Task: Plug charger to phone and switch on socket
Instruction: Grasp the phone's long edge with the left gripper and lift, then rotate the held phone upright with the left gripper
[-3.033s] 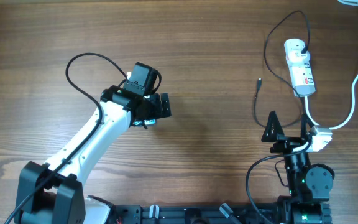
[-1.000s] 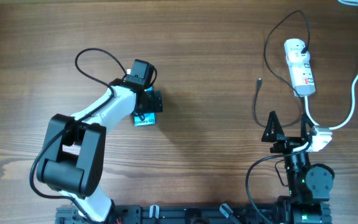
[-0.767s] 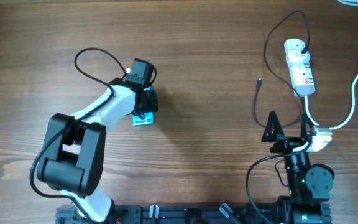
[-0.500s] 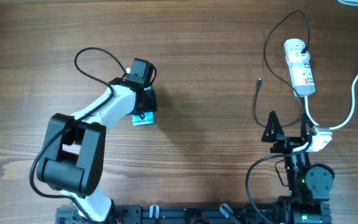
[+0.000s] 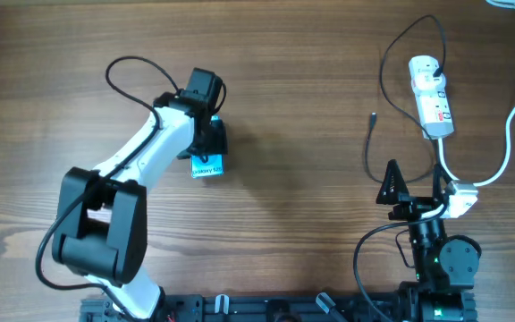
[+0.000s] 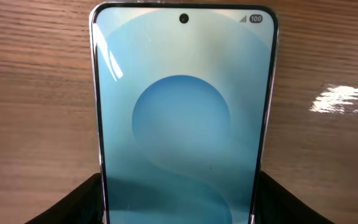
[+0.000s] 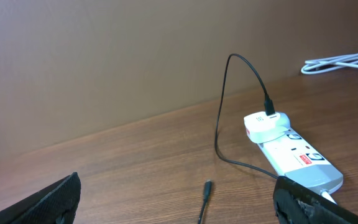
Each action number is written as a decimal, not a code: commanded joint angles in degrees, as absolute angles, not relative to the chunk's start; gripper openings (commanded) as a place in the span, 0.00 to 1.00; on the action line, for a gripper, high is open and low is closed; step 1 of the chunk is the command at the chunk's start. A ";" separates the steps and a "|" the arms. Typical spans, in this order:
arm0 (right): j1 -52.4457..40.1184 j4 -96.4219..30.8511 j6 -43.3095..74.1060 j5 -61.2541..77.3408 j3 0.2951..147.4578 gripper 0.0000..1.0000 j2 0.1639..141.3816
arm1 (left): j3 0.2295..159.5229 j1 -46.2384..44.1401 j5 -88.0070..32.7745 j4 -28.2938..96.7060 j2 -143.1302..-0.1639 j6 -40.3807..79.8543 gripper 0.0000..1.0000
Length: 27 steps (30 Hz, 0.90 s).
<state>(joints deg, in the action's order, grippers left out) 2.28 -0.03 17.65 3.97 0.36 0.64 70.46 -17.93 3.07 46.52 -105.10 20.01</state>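
The phone [image 6: 182,118] is held just above the table [image 5: 311,206], right between the two fingers [image 6: 82,202] of the left claw [image 5: 210,141]. The claw is pinching it by its two long sides. I think it holds the phone like this to carry it nearer the cable, because the phone is far from the right claw.

The charger [image 7: 217,134] is over by the right claw [image 7: 176,180]. Its small plug tip lies loose on the table just in front of that claw, touching nothing. The other end sits in a white adapter [image 7: 265,124] on the socket [image 7: 297,158], which lies further ahead of the claw and off to its right side. The right claw is spread wide and holds nothing. It looks ready to reach for the tip.

From above, the left claw covers most of the phone and only one end pokes out. The left wrist camera shows the upper part of the bright screen and the dark fingers on both sides. The right wrist camera shows the cable rising in a tall loop, which looks flat from above. Only the top view shows how far apart the phone and the plug tip are.
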 commanded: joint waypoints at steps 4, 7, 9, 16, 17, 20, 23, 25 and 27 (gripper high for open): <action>2.44 0.08 16.69 3.03 0.30 1.00 0.43 | 76.60 -17.82 1.69 52.82 -100.49 23.70 0.52; 2.44 0.08 16.69 3.03 0.30 1.00 0.43 | 77.82 -17.82 1.02 54.41 -99.04 26.26 0.52; 2.44 0.08 16.71 3.03 0.30 1.00 0.43 | 78.87 -17.82 -1.26 56.18 -97.51 27.75 0.52; 2.44 0.08 16.67 3.03 0.30 1.00 0.43 | 79.88 -17.82 -9.72 61.19 -93.84 36.51 0.48; 2.44 0.08 16.69 3.03 0.30 1.00 0.43 | 79.90 -17.80 -11.00 61.84 -93.62 36.53 0.48; 2.44 0.08 16.67 3.03 0.30 1.00 0.43 | 80.01 -17.15 -16.67 64.73 -93.10 36.53 0.47; 2.44 0.10 16.69 3.03 0.30 1.00 0.43 | 80.01 -15.88 -23.31 67.05 -93.08 36.49 0.46; 2.44 0.08 16.69 3.03 0.30 1.00 0.43 | 80.01 -14.70 -27.38 68.66 -93.08 36.45 0.45; 2.44 0.08 16.67 3.03 0.30 1.00 0.43 | 80.01 -13.26 -30.74 70.39 -93.08 36.45 0.43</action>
<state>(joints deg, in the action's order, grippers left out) 2.28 -0.03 17.65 3.97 0.36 0.64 78.41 -15.49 -21.10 68.51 -95.13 35.53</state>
